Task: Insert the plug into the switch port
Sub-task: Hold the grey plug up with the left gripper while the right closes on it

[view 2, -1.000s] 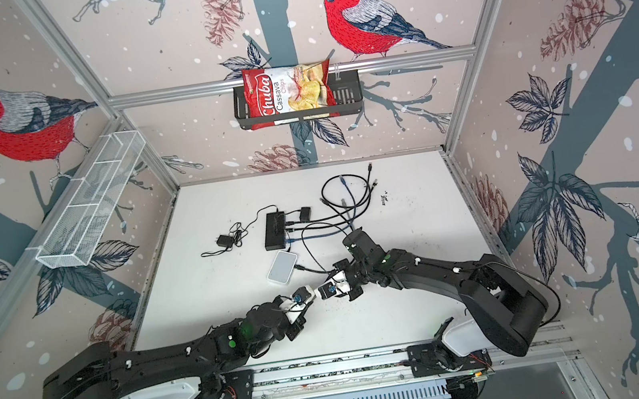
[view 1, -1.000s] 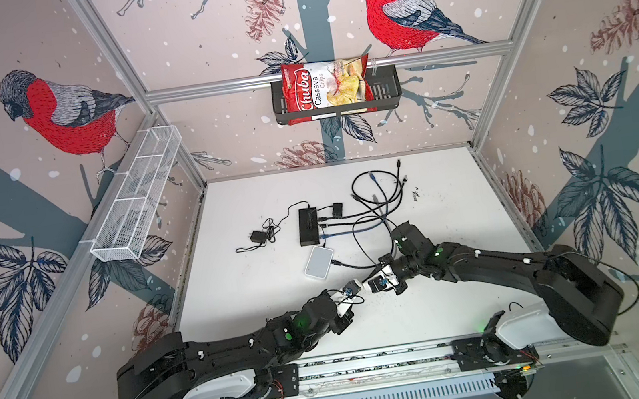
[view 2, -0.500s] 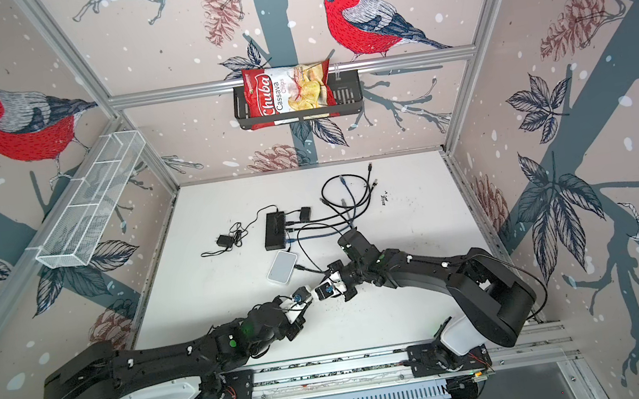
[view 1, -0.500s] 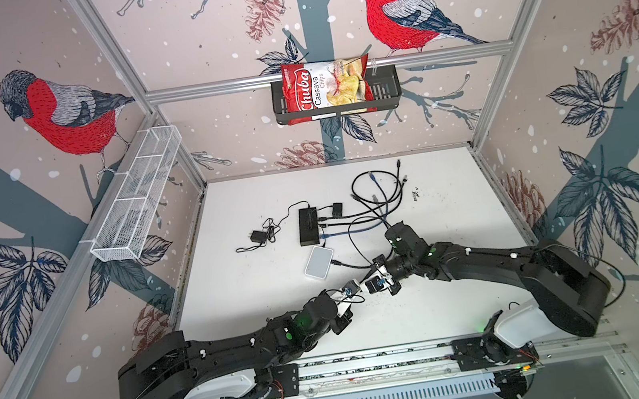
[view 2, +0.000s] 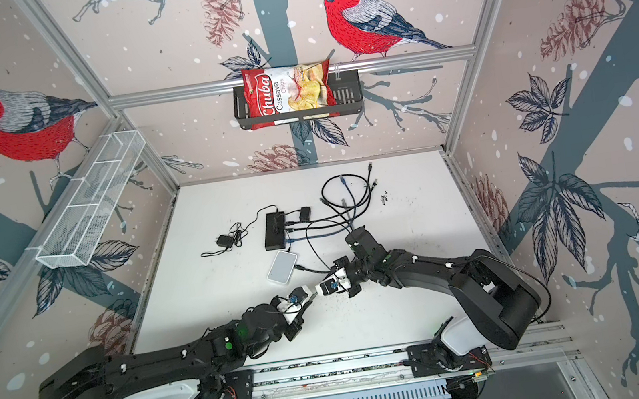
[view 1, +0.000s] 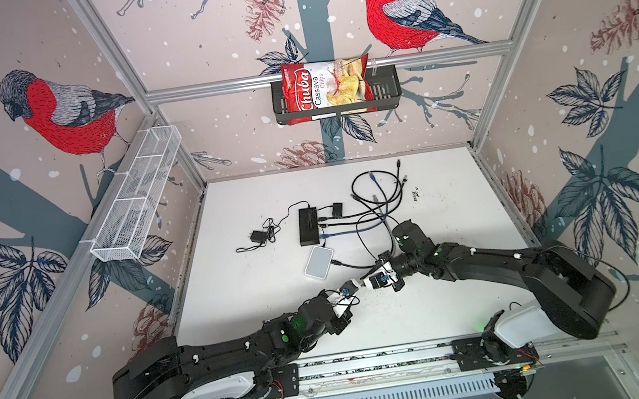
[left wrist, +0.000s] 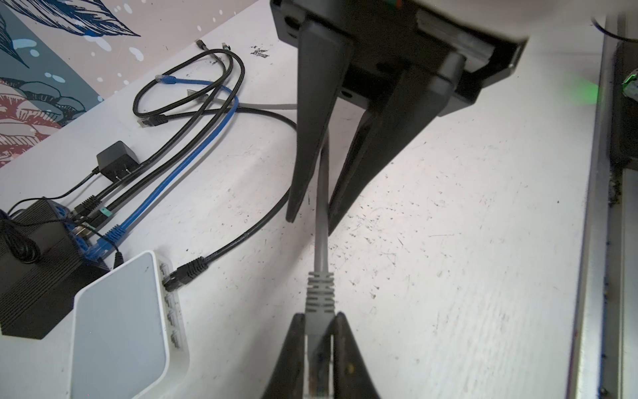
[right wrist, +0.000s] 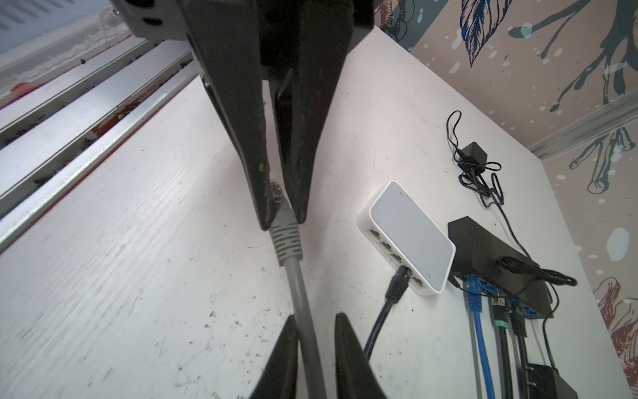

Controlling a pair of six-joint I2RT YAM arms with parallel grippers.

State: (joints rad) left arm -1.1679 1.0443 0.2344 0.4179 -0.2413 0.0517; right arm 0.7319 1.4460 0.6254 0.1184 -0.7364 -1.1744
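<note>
Near the front middle of the white table (view 1: 247, 201), both arms meet at one grey Ethernet plug (left wrist: 319, 297). The step in hand is, as I judge it, a regrasp: the plug is held above the table but is not yet brought to any port.

The left gripper (left wrist: 319, 319) is pressed together on the front part of the plug, so that only the ribbed boot sticks out of its fingers. The right gripper (right wrist: 316, 317) faces it from the opposite side and has its fingers on both sides of the grey cable (right wrist: 300, 293), a little behind the boot. Its jaws stand narrow, yet a thin gap shows on one side of the cable, so I cannot tell if it pinches.

The white switch (view 1: 319, 262) lies just left of the two grippers and slightly farther away, not touching them. Its row of ports looks to the right. One port holds a black plug (left wrist: 186, 271); the others seem free. A black switch (view 1: 309, 226) lies just beyond it, with blue and black cables in it.

The next move probably calls for a firm hold by the right gripper near the boot. Then the left fingers must let go, because they cover the tip that has to enter. After that the tip must be turned toward a free port and kept level with it.
</note>
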